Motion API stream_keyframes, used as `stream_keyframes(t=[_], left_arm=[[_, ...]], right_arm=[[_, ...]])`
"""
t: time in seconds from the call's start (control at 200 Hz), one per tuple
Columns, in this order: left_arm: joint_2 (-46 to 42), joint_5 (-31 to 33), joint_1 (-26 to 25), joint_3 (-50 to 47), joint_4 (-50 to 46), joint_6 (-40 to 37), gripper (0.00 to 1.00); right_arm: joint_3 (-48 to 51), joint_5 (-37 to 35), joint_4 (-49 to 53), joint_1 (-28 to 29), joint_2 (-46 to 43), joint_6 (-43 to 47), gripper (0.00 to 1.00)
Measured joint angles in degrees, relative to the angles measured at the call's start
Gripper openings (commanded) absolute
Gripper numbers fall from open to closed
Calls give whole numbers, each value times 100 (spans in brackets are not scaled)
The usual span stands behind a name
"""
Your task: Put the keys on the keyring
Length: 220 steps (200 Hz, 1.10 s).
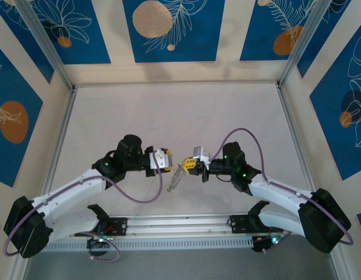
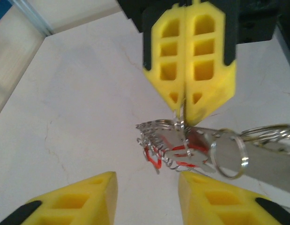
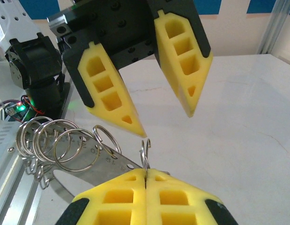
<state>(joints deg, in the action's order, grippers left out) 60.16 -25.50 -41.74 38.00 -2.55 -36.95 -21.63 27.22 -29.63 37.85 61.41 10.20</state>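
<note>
keys [image 2: 166, 150] are seen as a small silver-and-red bundle hung just past the spread fingers of the left gripper [image 2: 147, 180]. beyond, the right gripper [image 2: 184, 108] is pressed together on a thin loop, likely the keyring [image 3: 145, 149]. if the bundle is nudged off-centre, the loop could be pulled from that slight pinch and dropped.
</note>
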Motion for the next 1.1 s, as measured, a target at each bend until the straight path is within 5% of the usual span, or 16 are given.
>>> stream_keyframes(t=[0.605,0.855,0.97,1.1], left_arm=[[420,-654,0,166,-42,258,39],[601,-638,0,170,-85,358,0],[601,-616,2,197,-195,330,0],[601,-450,-7,398,-647,142,0]], right_arm=[[0,-42,-501,146,555,92,0],[0,-122,-640,168,645,105,0],[-26,-186,-575,208,678,208,0],[-142,-431,-295,332,675,444,12]])
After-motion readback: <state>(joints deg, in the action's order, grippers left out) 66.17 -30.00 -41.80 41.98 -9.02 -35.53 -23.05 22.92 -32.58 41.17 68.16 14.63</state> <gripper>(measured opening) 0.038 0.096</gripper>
